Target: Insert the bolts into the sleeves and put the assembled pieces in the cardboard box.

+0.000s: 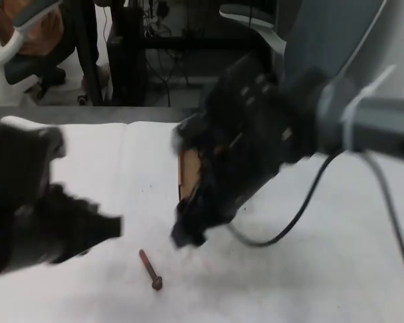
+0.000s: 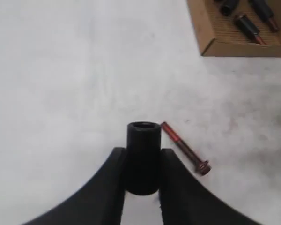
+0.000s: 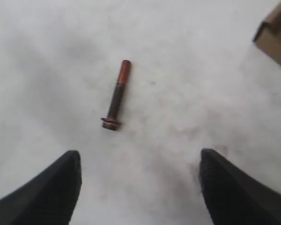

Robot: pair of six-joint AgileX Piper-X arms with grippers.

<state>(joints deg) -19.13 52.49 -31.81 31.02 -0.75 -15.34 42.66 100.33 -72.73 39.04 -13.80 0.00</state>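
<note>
Item 1, bolt (image 3: 116, 96): one red bolt with a flanged head, lying flat and loose on the white bench cover (image 2: 61, 70). Nothing touches it. It lies near the cardboard box, apart from it.

Item 2, sleeve (image 2: 143, 154): one black sleeve, clamped between the two fingers of my left gripper (image 2: 143, 159). Its open end points away from my wrist. In my left wrist view the bolt's threaded tip lies just beside the sleeve's mouth, and I cannot tell whether they touch.

Item 3, right gripper (image 3: 139, 161): fingers spread wide, holding nothing. It hangs above the bench cover with the bolt lying ahead of the gap between the fingers.

Item 4, cardboard box (image 2: 206, 28): brown, open on top, resting on the bench cover beyond the bolt. In the high view my right arm hides most of it.

Item 5, assembled pieces (image 2: 247, 27): several black sleeves with red bolt ends showing, lying inside the box.
</note>
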